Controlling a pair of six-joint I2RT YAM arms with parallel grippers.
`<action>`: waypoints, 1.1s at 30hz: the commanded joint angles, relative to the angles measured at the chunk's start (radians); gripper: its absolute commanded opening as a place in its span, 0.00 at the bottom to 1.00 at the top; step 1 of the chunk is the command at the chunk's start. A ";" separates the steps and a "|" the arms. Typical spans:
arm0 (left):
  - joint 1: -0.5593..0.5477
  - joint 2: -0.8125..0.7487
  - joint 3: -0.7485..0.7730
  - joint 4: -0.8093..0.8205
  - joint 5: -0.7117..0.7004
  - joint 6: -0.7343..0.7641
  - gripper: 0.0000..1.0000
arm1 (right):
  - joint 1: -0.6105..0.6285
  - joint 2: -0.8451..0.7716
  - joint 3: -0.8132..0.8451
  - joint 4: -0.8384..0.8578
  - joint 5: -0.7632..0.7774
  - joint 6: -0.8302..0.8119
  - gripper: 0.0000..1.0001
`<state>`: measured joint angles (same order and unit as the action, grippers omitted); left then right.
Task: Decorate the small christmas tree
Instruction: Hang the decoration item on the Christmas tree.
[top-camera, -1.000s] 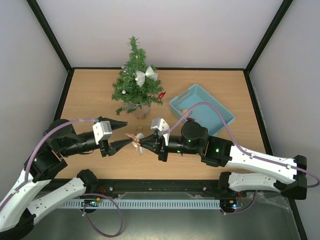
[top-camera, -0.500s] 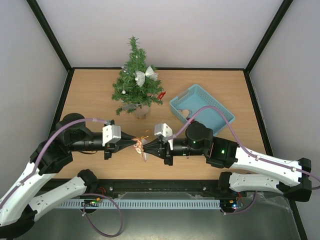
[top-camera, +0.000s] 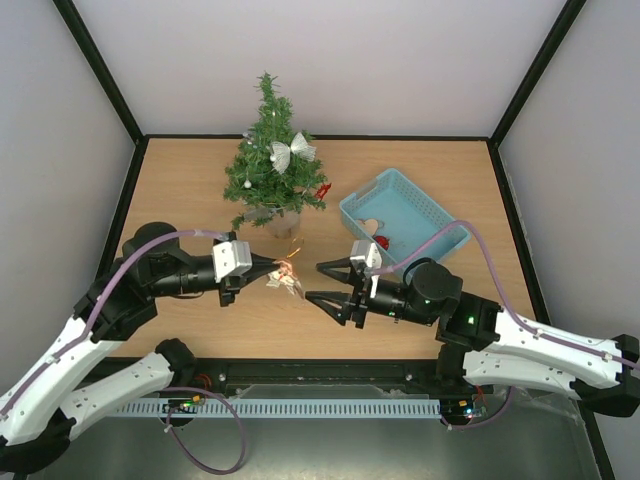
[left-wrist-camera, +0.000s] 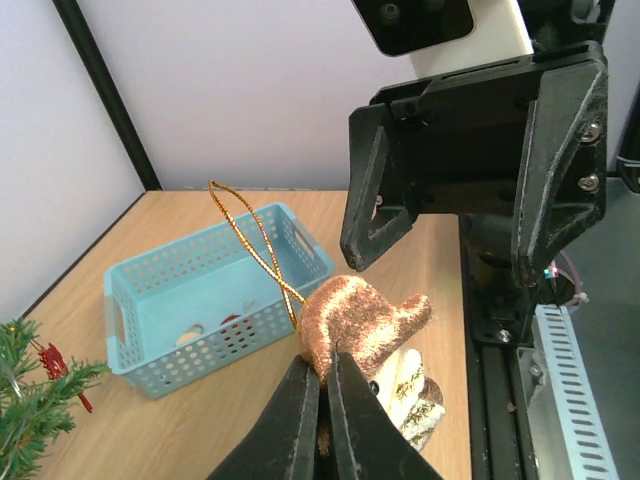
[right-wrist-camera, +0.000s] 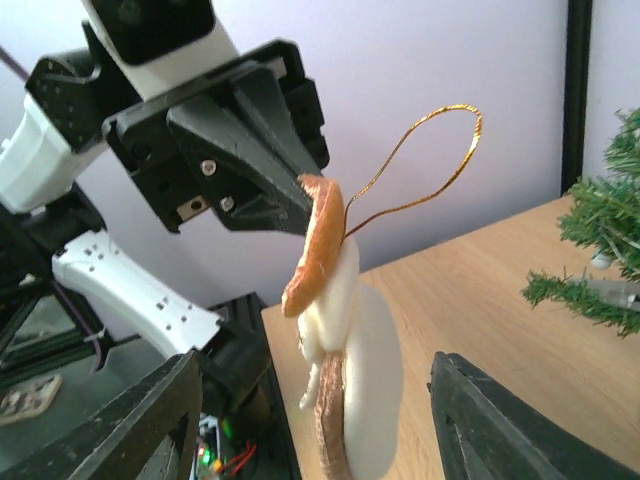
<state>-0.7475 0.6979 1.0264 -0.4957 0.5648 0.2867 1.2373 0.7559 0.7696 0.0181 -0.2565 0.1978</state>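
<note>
The small christmas tree (top-camera: 268, 168) stands in its pot at the back of the table, with a silver bow (top-camera: 291, 152) and a red trinket (top-camera: 322, 190) on it. My left gripper (top-camera: 274, 275) (left-wrist-camera: 325, 368) is shut on a white and copper-glitter ornament (top-camera: 288, 280) (left-wrist-camera: 362, 318) (right-wrist-camera: 362, 350), pinching its copper top. The ornament's gold loop (left-wrist-camera: 250, 245) (right-wrist-camera: 420, 165) sticks up. My right gripper (top-camera: 314, 281) (right-wrist-camera: 320, 420) stands open just right of the ornament, one finger on each side of it without touching. Both hover above the table in front of the tree.
A light blue perforated basket (top-camera: 352, 214) (left-wrist-camera: 150, 350) sits right of the tree with a few ornaments inside. The tree's branch tips (right-wrist-camera: 600, 235) (left-wrist-camera: 30, 395) reach toward the grippers. Black frame posts mark the back corners, and the arm bases line the near edge.
The ornament passed from right to left: my left gripper shut on it, then my right gripper opened and drew back to the right. The left arm carried it slightly toward the tree.
</note>
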 joint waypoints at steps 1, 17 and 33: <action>0.002 0.006 -0.022 0.084 -0.021 0.000 0.02 | -0.001 0.000 -0.042 0.193 0.087 0.097 0.62; 0.002 -0.011 -0.088 0.143 -0.031 -0.060 0.02 | -0.001 0.132 -0.001 0.281 0.133 0.074 0.24; 0.002 -0.023 -0.010 0.103 -0.510 -0.217 0.47 | -0.001 0.162 0.026 0.115 0.276 -0.234 0.02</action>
<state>-0.7467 0.6647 0.9512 -0.3817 0.2913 0.1310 1.2373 0.9131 0.7471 0.1860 -0.0433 0.1020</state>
